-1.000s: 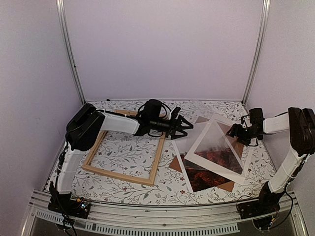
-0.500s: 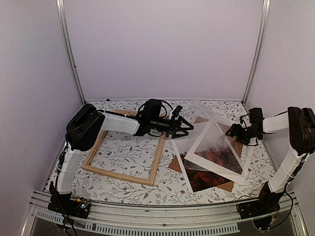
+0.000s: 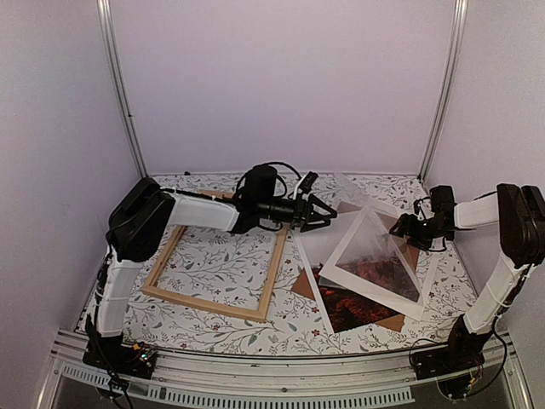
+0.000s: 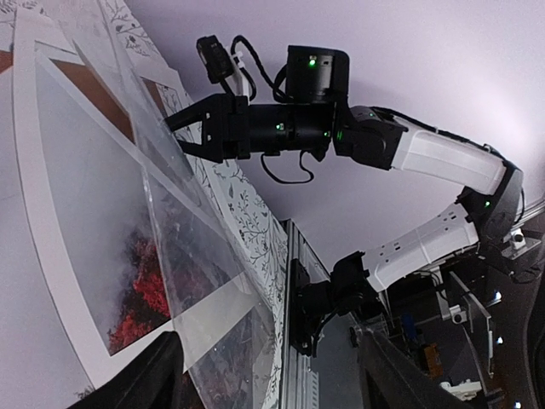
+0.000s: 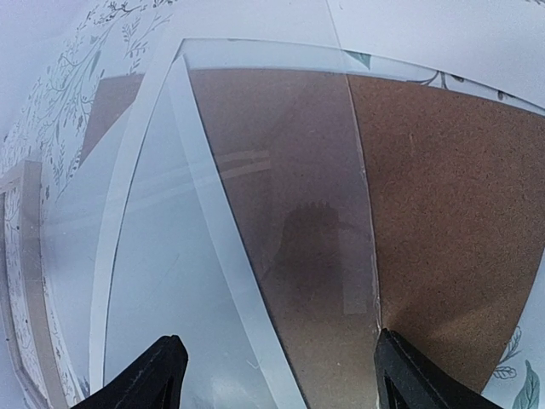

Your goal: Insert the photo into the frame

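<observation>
The light wooden frame lies flat on the left half of the table. The photo, red foliage and grey mist, lies right of it on a brown backing board. A white mat and a clear sheet partly cover the photo. My left gripper hovers open at the clear sheet's far left corner. In the left wrist view the sheet reaches down between the fingertips. My right gripper is open at the sheet's right edge, and nothing is clamped in it.
The floral table cover shows through the frame's opening. White walls and metal posts close in the back and sides. In the right wrist view the brown board lies under the clear sheet, beside the mat's strip.
My left gripper has moved up a little at the clear sheet's corner. Its jaws have narrowed slightly. The right arm has stayed still.
</observation>
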`<state>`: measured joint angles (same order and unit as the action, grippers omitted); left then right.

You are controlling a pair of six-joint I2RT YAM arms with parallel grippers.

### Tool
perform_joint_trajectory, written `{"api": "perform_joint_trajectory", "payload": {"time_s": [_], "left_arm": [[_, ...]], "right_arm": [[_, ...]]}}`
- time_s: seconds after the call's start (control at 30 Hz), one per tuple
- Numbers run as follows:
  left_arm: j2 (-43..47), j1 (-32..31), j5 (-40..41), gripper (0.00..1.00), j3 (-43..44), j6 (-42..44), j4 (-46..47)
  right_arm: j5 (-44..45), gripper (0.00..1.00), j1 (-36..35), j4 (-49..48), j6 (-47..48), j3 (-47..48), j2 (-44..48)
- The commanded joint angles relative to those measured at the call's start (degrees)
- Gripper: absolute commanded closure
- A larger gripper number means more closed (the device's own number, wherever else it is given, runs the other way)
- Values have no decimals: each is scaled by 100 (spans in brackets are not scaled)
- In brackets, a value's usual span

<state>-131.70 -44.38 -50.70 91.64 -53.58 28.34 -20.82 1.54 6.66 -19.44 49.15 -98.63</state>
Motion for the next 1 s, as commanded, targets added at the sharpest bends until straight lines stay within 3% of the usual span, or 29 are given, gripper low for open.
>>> {"api": "perform_joint_trajectory", "payload": {"time_s": [0.0,0.47,0.8,0.97], "left_arm": [[160,-105,-98,28,-44,54,357],[73,-202,-145,26,-117,-189,1091],[159,-208,230,25,-341,-138,1045],[256,-203,742,24,-399,120,414]], "right_arm": [[-297,20,-88,493,52,-25,-224],[-479,20,-115,470,46,-80,-139],[-664,20,-115,373,-22,-133,-130],[-606,20,-116,375,-43,-181,-126]]}}
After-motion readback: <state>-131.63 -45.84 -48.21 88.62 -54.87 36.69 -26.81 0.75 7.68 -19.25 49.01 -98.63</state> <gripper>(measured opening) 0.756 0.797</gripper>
